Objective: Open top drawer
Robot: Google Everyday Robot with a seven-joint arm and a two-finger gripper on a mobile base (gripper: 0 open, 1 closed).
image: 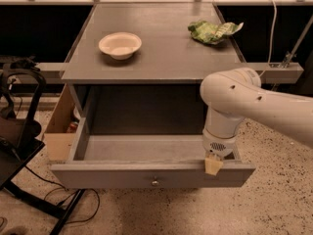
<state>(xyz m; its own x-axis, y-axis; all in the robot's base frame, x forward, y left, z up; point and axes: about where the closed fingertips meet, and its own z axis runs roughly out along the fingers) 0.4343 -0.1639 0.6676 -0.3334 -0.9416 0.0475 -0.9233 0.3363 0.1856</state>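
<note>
Grey table on speckled floor; bowl far left, green bag far right. Top drawer stands pulled out to the near side, knob centred. Gripper touches the front's top edge at the right end; you cannot tell its opening. Black stand crowds the near left.

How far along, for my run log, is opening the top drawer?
Done: the top drawer stands pulled well out from under the tabletop, its inside exposed. In hand: the end effector rests at its front upper edge, right of the knob. Left: probably only a little more pulling, then backing the arm away.
</note>
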